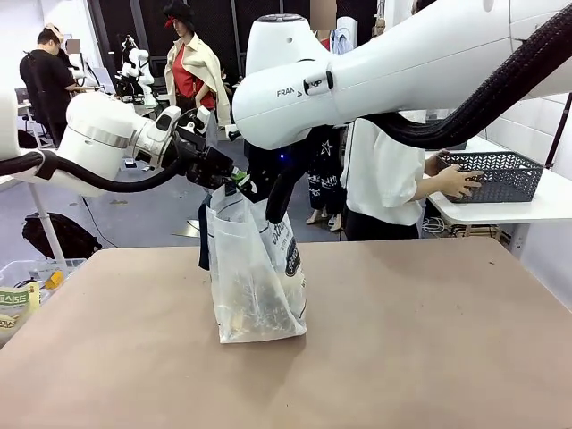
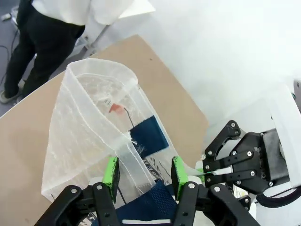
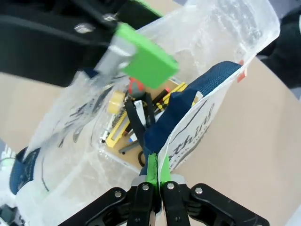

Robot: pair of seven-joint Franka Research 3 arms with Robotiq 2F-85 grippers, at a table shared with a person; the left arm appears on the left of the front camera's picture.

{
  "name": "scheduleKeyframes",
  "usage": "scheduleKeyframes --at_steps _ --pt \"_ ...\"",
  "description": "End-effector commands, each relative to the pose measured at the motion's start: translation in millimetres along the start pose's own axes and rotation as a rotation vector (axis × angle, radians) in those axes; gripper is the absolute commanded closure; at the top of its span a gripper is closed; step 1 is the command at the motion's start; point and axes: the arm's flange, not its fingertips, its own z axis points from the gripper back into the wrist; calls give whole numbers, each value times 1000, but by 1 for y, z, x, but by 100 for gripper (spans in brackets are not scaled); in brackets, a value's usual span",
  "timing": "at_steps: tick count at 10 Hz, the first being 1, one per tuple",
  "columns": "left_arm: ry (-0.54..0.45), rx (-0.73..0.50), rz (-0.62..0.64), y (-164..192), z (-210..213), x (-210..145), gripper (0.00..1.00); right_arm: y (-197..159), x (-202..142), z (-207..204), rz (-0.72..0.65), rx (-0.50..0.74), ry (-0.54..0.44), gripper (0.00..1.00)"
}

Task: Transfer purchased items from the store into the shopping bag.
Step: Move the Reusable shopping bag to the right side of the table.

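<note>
- Translucent white shopping bag (image 1: 257,273) stands upright at centre frame of the front view on the brown desk (image 1: 429,340), mouth held by the right tool only.
- Left tool (image 2: 143,172): green pads partly spread, with one bag wall and a dark blue strap handle (image 2: 148,136) between them. No hold on the rim yet.
- Right tool (image 3: 154,170): pads pressed together, pinching the opposite bag edge right where the other blue strap (image 3: 188,101) meets it.
- Purchased items (image 3: 136,117) sit at the bag bottom in the right wrist view: yellow, red and dark packs piled together.
- Dark grey basket (image 1: 500,174) is at the right edge of the front view, off the desk on a white side table, with the person's hand (image 1: 458,181) on its near end. Can't see whether anything is left inside.
- Judgement: loading looks done or nearly done; current step is gripping the bag rim with the left tool too.
- To do it well: keep both tools level and apart enough to keep the mouth taut without tearing the thin film.
- Avoid lifting; the bag base should stay on the desk so the load doesn't swing.
- Risk: film slipping from the partly spread left pads, before they close.
</note>
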Motion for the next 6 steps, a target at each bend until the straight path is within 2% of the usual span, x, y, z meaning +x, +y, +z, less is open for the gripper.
scheduleKeyframes --at_steps 1,4,6 --pt "-27 -39 6 9 3 6 41 3 8 -3 127 37 -22 100" --pt "-7 -142 -19 15 2 8 41 9 14 -6 241 61 -3 100" --pt "-2 -150 2 18 -1 8 41 14 16 -6 293 87 13 100"
